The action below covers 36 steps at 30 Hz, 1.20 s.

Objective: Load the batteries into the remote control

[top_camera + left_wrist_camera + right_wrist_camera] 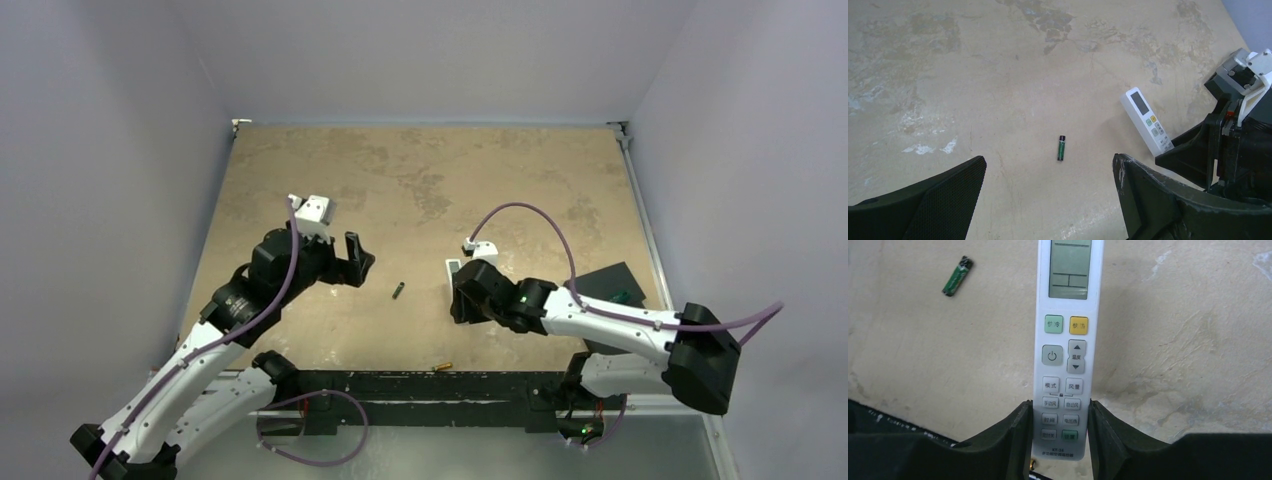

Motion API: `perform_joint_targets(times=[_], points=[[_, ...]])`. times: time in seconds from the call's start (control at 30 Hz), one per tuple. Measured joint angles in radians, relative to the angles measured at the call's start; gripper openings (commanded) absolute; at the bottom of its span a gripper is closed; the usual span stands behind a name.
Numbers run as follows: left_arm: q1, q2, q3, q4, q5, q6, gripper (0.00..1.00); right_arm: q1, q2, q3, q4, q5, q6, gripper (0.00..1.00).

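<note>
A: Count pls?
B: 2: dark battery (399, 291) mid-frame, gold battery (443, 366) low centre by table (420, 170) edge.
A: Remote (1068, 340)?
B: 1, right of centre. R gripper (1058, 437) clamped on its end. L gripper (1048, 200) spread wide.

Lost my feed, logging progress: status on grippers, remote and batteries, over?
Left gripper open, near dark green battery. Right gripper shut on remote control, buttons up. Gold battery loose at table near edge. Nothing in the way.
</note>
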<state>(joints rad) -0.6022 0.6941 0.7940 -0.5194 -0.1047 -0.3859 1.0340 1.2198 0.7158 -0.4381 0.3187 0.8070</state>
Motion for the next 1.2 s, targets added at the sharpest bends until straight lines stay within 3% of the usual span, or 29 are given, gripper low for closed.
perform_joint_targets(times=[0.53,0.9,1.2], points=[[0.000,0.041,-0.055,0.066,0.320,-0.150,0.99,0.000,-0.227,-0.021,0.069,-0.310,-0.241,0.00],[0.000,-0.017,-0.160,0.212,0.522,-0.304,0.99,0.000,-0.275,-0.053,0.141,-0.525,-0.267,0.00],[0.000,-0.016,-0.207,0.302,0.609,-0.407,0.99,0.000,-0.308,-0.054,0.176,-0.636,-0.289,0.00]])
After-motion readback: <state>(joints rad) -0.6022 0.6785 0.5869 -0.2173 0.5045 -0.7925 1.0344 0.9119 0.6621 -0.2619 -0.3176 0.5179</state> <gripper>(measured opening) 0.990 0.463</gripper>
